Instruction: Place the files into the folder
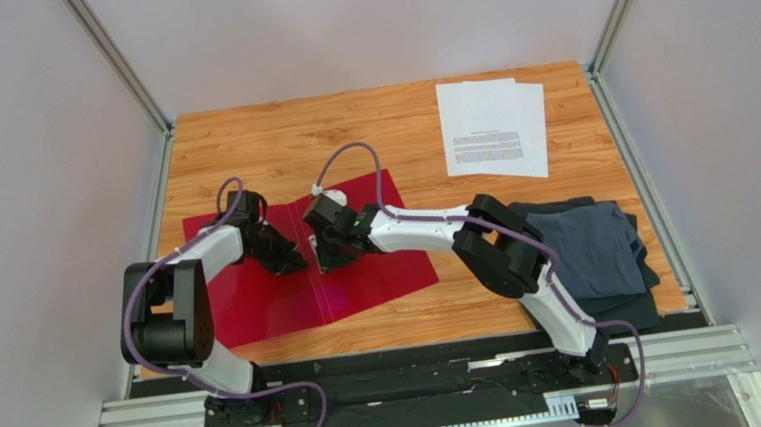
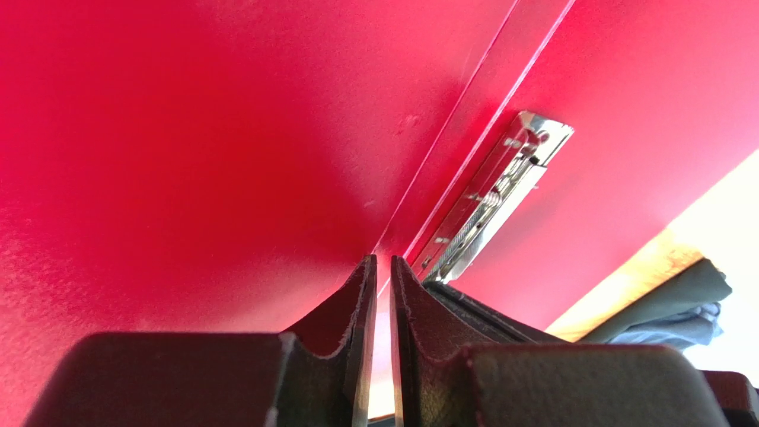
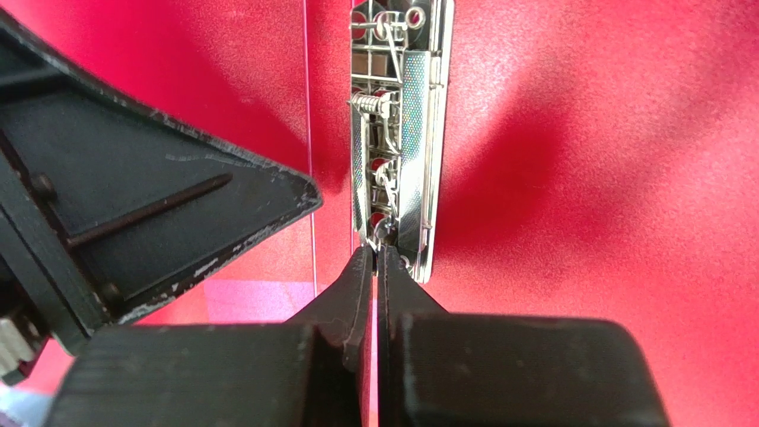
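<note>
The red folder (image 1: pixel 253 310) lies open and flat on the wooden table, left of centre. Its metal clip (image 3: pixel 401 133) runs along the spine and also shows in the left wrist view (image 2: pixel 494 200). The two white files (image 1: pixel 494 127) lie overlapped at the back right, apart from the folder. My left gripper (image 1: pixel 294 261) is shut and empty, with its tips (image 2: pixel 381 260) over the folder's crease beside the clip. My right gripper (image 1: pixel 325 260) faces it, shut with its tips (image 3: pixel 376 252) on the near end of the clip.
A dark grey-blue folded cloth (image 1: pixel 586 252) lies at the right front, beside the right arm, and shows in the left wrist view (image 2: pixel 677 307). Metal frame rails run along both table sides. The left gripper's black finger (image 3: pixel 134 205) sits close to the right gripper.
</note>
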Robot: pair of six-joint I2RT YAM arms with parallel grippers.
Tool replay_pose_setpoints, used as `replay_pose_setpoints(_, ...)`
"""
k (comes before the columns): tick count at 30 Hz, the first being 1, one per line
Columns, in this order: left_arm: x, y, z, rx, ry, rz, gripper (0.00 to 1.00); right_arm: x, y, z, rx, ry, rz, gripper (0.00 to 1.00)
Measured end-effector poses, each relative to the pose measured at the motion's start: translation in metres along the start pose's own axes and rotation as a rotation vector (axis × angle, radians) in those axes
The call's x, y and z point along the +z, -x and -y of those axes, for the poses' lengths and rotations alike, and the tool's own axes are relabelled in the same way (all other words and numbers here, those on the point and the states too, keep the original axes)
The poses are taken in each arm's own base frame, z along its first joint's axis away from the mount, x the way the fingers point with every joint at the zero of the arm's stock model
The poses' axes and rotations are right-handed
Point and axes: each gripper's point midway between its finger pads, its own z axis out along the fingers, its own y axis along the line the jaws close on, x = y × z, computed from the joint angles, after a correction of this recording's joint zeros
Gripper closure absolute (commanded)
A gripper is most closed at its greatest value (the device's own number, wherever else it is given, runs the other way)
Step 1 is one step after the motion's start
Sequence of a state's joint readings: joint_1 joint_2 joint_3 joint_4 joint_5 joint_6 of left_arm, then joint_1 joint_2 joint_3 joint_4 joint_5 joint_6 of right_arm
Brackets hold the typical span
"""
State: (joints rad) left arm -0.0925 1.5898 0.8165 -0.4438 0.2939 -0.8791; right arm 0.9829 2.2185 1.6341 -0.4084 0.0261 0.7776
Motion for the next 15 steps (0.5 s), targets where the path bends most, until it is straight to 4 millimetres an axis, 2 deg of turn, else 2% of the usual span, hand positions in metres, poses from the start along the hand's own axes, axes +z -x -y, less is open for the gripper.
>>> replay_pose_setpoints(3, -0.002, 0.001, -0.003, -0.003, 0.027, 0.002, 0.82, 0.003, -0.001, 0.003, -0.005, -0.027, 0.010, 1.00)
replay_pose_setpoints(8, -0.003, 0.007, -0.001, 0.011, 0.049, 0.019, 0.82, -0.004, 0.005, -0.001, -0.016, -0.022, 0.037, 1.00)
replay_pose_setpoints(15, -0.004, 0.007, -0.005, 0.015, 0.071, 0.019, 0.83, -0.020, 0.017, 0.021, -0.095, -0.133, 0.034, 1.00)
